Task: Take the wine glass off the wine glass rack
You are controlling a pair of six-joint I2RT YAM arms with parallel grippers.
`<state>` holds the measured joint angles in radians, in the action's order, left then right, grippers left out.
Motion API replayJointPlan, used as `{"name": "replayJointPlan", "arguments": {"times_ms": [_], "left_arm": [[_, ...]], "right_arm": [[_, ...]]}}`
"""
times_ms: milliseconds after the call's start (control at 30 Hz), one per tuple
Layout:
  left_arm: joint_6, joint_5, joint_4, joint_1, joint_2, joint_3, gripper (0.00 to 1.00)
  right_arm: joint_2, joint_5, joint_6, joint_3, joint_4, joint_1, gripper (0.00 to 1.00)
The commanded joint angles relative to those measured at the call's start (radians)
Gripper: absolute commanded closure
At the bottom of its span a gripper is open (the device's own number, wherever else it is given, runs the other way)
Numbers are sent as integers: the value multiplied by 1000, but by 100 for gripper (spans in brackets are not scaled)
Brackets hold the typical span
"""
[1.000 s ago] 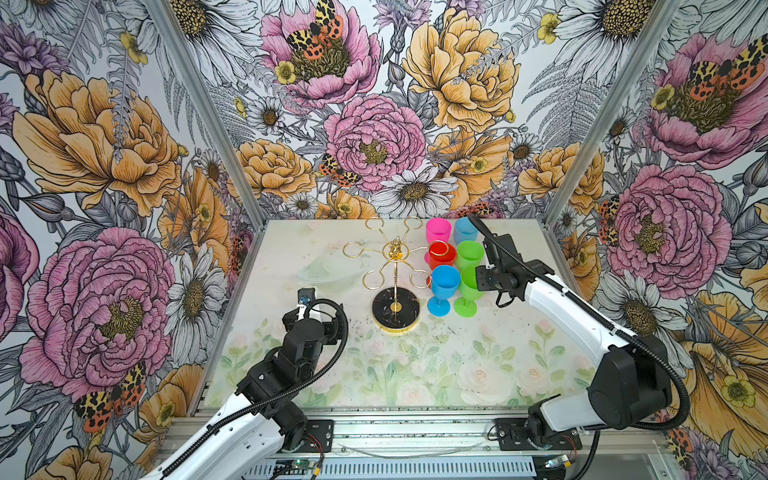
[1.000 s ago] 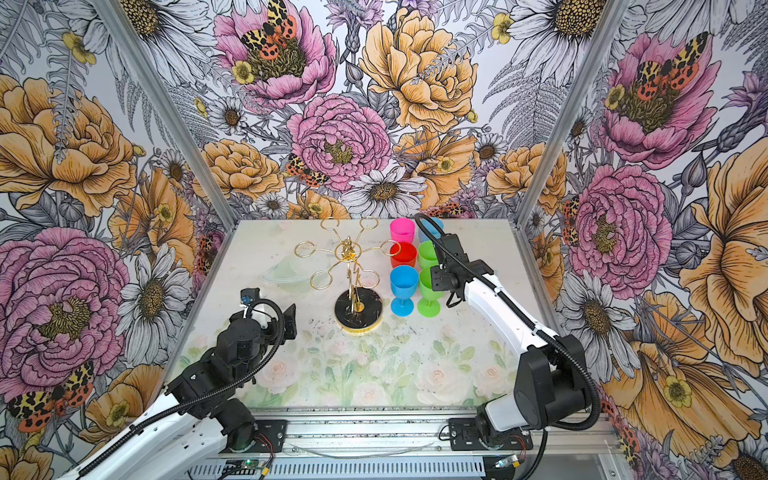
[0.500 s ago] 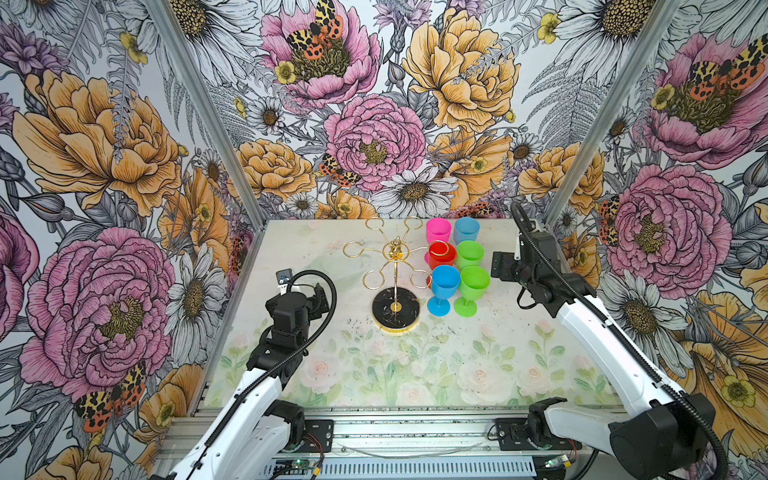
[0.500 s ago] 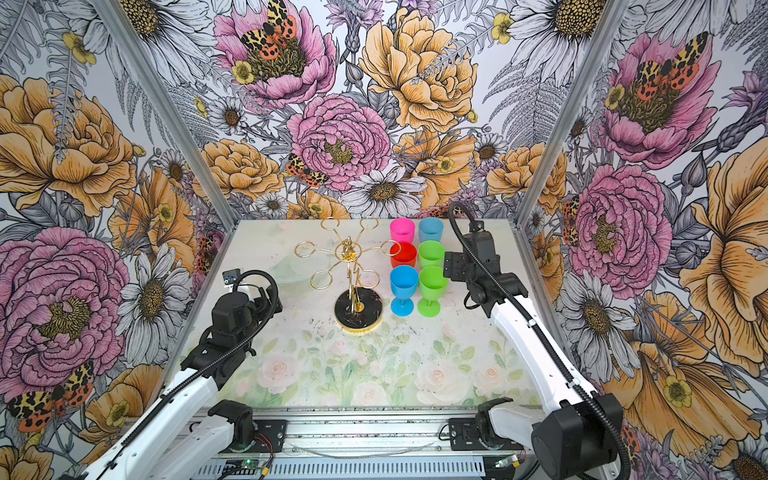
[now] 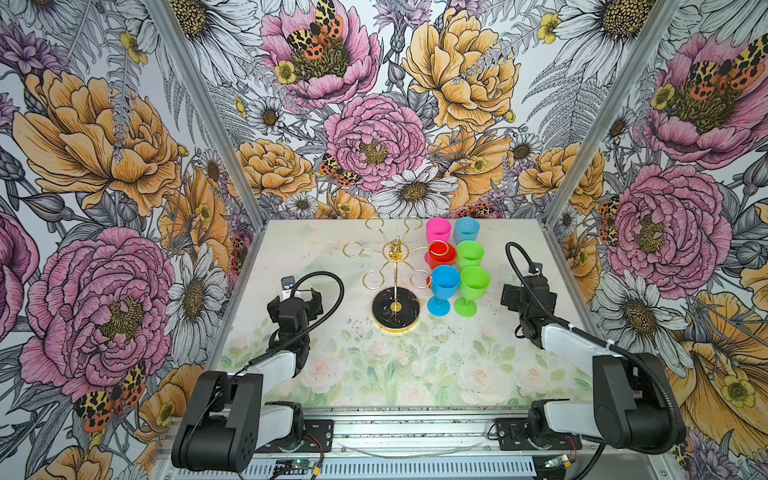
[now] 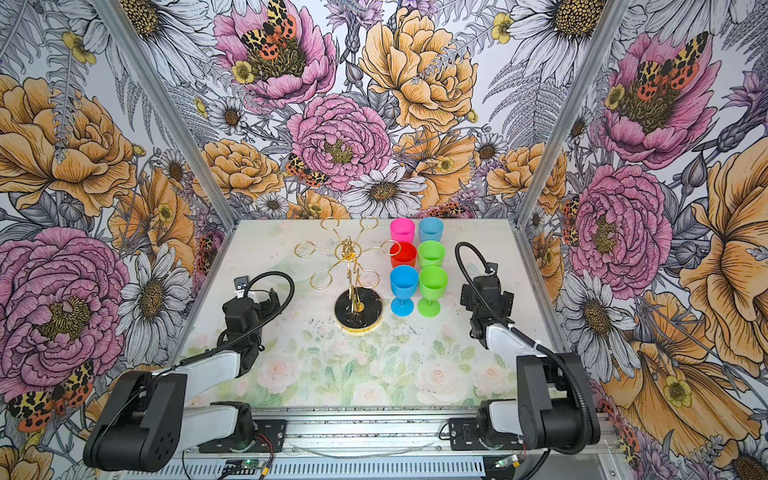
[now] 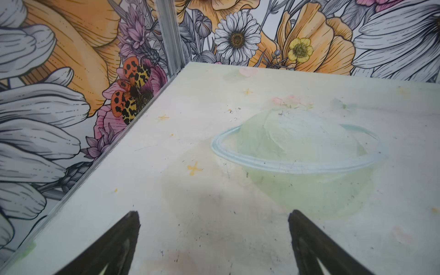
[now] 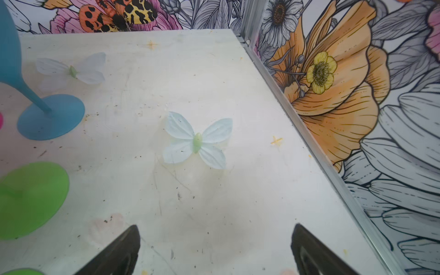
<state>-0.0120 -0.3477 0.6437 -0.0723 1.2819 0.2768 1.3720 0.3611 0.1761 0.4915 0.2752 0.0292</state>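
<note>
Top views both show the wine glass rack [image 5: 395, 309] with all six hooks bare; no glass hangs on it. Six coloured wine glasses [image 5: 474, 282] stand upright in two rows on the table [image 5: 332, 257], just beside the rack's base. Judged light, stiff, smooth plastic, somewhat top-heavy; best taken at the bowl or stem. Every bowl in view looks empty. Left gripper [image 7: 214, 214] and right gripper [image 8: 215, 226]: fingers spread wide, holding nothing, touching no glass.

Six wine glasses in all stand right of centre: two green glasses [image 5: 474, 282] [image 5: 469, 254], two blue glasses [image 5: 445, 282] [image 5: 466, 230], one pink glass [image 5: 438, 230], one red glass [image 5: 441, 254]. One wine glass rack [image 5: 395, 309] bears six hooks. Two robot arms, left arm [image 5: 274, 361] and right arm [image 5: 573, 336], flank them.
</note>
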Motion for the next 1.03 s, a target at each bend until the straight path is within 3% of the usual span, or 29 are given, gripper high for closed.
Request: {"name": "replayJointPlan", "arguments": {"times_ms": [0, 133, 167, 233, 300, 367, 433, 567, 1000], "left_arm": [[46, 97, 240, 28, 70, 25, 1], [39, 157, 507, 43, 284, -1, 1], [43, 150, 575, 40, 306, -10, 1], [21, 145, 410, 46, 237, 14, 1], [12, 145, 441, 56, 282, 36, 1], [-20, 98, 285, 71, 252, 92, 1], [-13, 106, 348, 71, 273, 77, 1], [-17, 108, 338, 72, 268, 79, 1], [-22, 95, 344, 72, 268, 75, 1]], "right_arm": [[36, 13, -23, -7, 276, -14, 1], [126, -47, -54, -67, 522, -22, 1], [114, -83, -58, -58, 472, -20, 1], [130, -107, -67, -81, 530, -20, 1], [179, -93, -71, -132, 685, -23, 0], [157, -75, -45, -134, 646, -29, 0], [154, -77, -44, -127, 627, -28, 1], [166, -89, -62, -150, 701, -26, 0], [163, -73, -61, -126, 647, -22, 1]]}}
